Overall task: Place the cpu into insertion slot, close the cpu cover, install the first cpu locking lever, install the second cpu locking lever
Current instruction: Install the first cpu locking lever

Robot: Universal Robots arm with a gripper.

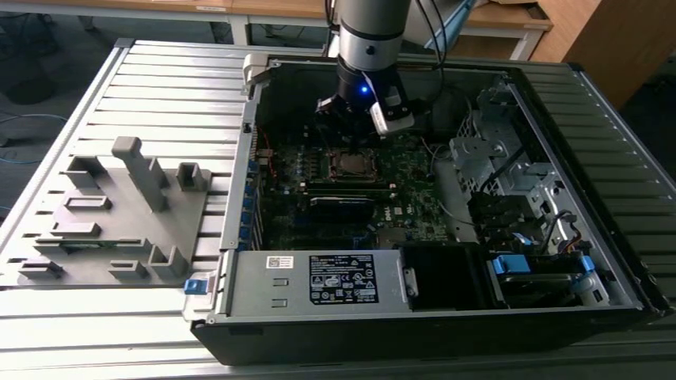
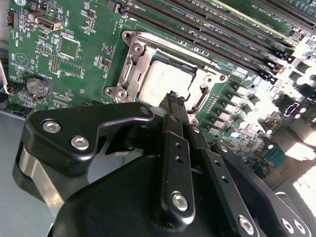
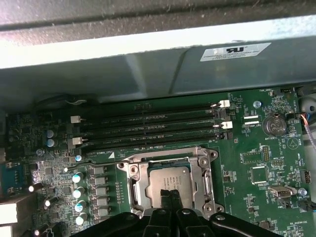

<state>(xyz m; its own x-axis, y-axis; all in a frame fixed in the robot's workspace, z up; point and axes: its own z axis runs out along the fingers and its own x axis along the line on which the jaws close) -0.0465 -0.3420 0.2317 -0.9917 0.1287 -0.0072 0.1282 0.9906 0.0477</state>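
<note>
Second wrist view: pincer point(image 2: 173, 98) tips together, empty, poised over cpu point(image 2: 159, 81), which lies flat. Exterior view: cpu at 6 o'clock of pincer, v. close.

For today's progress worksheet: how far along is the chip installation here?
Done: the chip lies seated, the metal cover closed around it. In hand: nothing; the shut gripper is over the chip's edge. Left: possibly both levers; their latching cannot be told.
</note>
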